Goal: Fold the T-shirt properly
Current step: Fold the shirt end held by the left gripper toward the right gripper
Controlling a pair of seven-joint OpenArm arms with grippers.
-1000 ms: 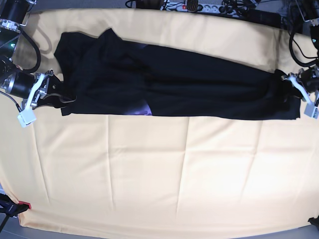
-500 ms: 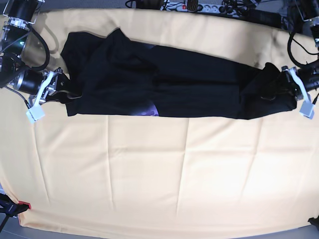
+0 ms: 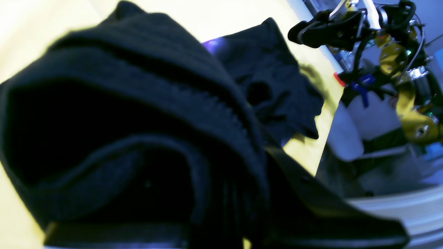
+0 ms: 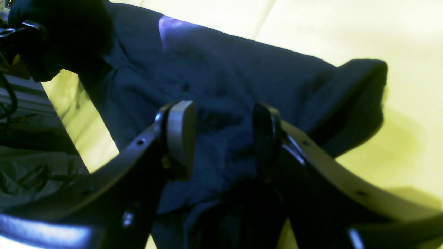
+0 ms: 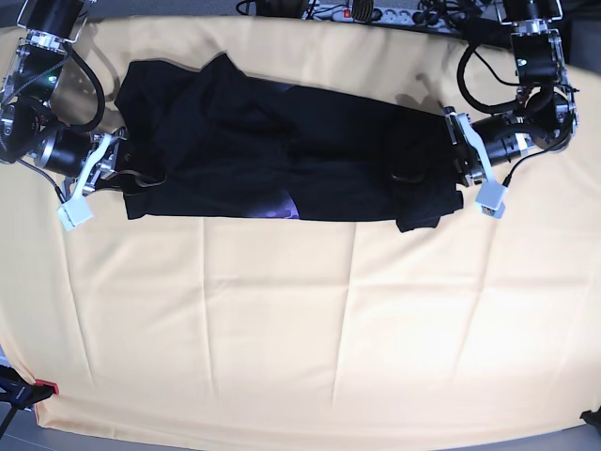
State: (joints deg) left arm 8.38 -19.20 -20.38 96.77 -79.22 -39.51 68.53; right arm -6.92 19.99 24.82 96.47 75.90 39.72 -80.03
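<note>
Left pincer (image 5: 449,160) sits at the shirt's (image 5: 282,155) end on the base view's right, and it is clamped on a thick bunch of black fabric. From its wrist camera I see that bunch (image 3: 138,138) wrapped right over the finger (image 3: 311,204), folded in several layers, so close it fills most of the view and blurs.

Right pincer (image 5: 120,172) is at the opposite end, on the base view's left, over the shirt's edge. From its wrist camera I see both pads (image 4: 180,135) standing apart with shirt fabric (image 4: 221,103) showing in the gap between them; I cannot tell whether they touch the cloth or only hover over it.

I see the shirt lying as a long dark band across the far half of the yellow cloth (image 5: 300,329), parallel to the far edge. The end by the left pincer is doubled back over the body, with a loose corner hanging toward me. A small patch of purple print (image 5: 285,209) peeks out along the near edge. The near half of the yellow cloth shows only crease lines.
</note>
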